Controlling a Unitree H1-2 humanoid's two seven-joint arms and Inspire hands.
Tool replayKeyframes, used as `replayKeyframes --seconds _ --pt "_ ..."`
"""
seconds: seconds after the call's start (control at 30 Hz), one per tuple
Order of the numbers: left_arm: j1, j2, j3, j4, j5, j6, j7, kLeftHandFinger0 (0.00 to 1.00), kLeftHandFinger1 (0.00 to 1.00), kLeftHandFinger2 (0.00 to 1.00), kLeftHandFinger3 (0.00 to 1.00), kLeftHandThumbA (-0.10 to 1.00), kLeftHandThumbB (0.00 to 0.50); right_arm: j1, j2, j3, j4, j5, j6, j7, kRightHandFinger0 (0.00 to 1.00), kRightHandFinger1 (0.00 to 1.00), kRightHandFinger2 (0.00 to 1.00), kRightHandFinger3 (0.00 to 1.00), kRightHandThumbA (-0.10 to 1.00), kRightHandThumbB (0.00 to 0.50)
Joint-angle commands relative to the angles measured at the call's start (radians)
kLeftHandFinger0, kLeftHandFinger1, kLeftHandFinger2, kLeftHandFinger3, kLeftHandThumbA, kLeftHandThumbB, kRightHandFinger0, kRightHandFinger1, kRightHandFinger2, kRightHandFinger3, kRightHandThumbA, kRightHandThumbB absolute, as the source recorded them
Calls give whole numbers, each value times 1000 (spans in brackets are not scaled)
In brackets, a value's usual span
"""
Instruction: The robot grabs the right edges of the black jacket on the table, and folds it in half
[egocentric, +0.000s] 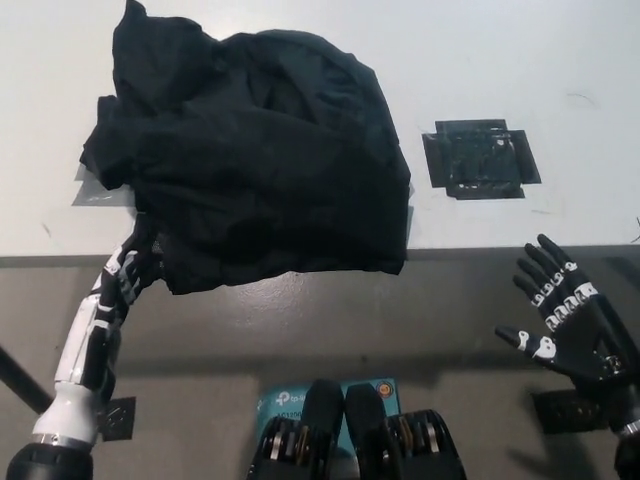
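Both hands off tabletop (560, 60): right hand (562, 322) splayed at 4 o'clock, left hand (125, 272) unreadable under black jacket (255, 150); overhanging hem may slide off.

Black jacket (255, 155) bunched on table (520, 60); right hand (560, 315) empty, fingers spread.

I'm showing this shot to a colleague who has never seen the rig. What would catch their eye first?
The crumpled black jacket heaped on the white table, its lower edge hanging over the front. Next, the black right hand, open, off the table at lower right, and the white left hand at the jacket's lower-left corner.
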Motion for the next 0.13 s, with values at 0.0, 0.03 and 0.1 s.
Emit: replayKeyframes --seconds 0.0,0.03,0.1 --pt "6 4 -7 -11 -8 -35 4 1000 1000 1000 1000 1000 200 5 -13 24 -20 21 -73 -22 1000 1000 1000 1000 1000 300" --pt "8 3 -8 -10 -8 -37 3 1000 1000 1000 1000 1000 199 11 -13 27 -23 22 -75 -24 1000 1000 1000 1000 1000 301" --pt "12 4 -11 -10 -2 -38 5 1000 1000 1000 1000 1000 199 18 -9 36 -31 23 -76 -27 1000 1000 1000 1000 1000 296"
